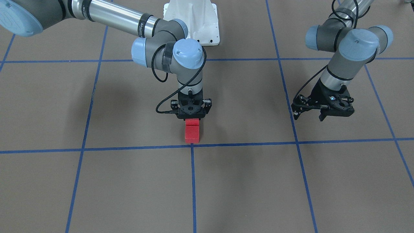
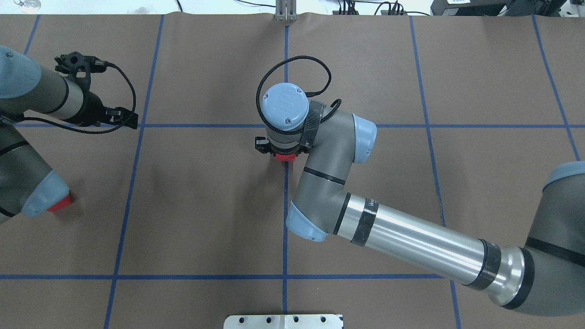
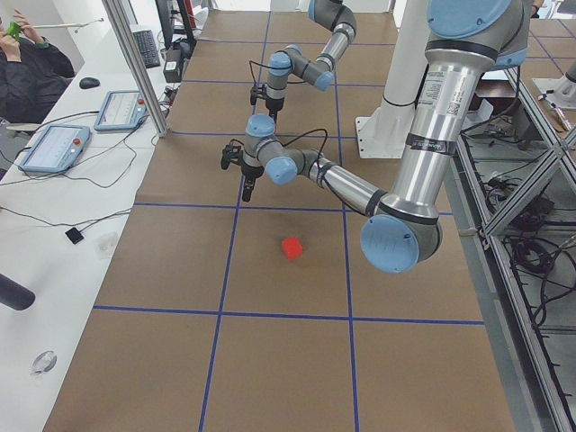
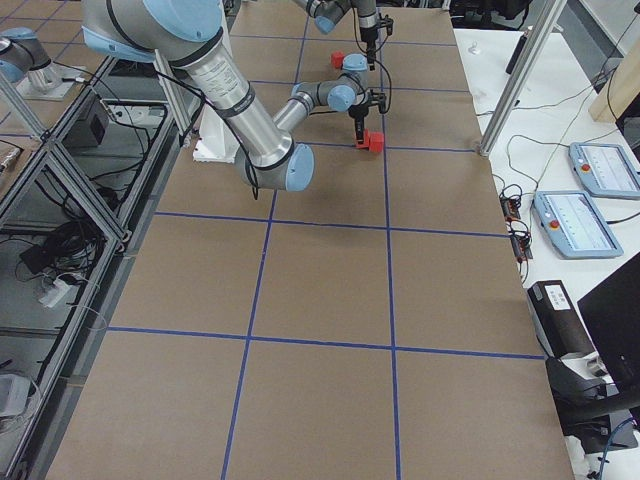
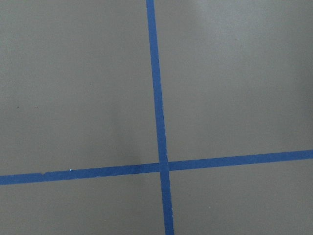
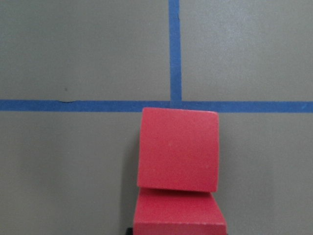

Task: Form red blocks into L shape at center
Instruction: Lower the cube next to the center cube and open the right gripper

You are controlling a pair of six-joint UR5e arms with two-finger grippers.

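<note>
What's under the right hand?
Two red blocks touching in a row at the center crossing; the one nearer the robot lies beneath the right hand. The hand grips it.

worktop [image 2: 205, 205]: brown, blue tape lines [image 2: 208, 277] crossing it | two red blocks [image 1: 192, 134] sitting touching, just beside center [image 1: 192, 145] | third red block [image 2: 61, 204] lying far left

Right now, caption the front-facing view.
Right gripper over two touching red blocks beside the center crossing; left gripper hovers apart.
</note>
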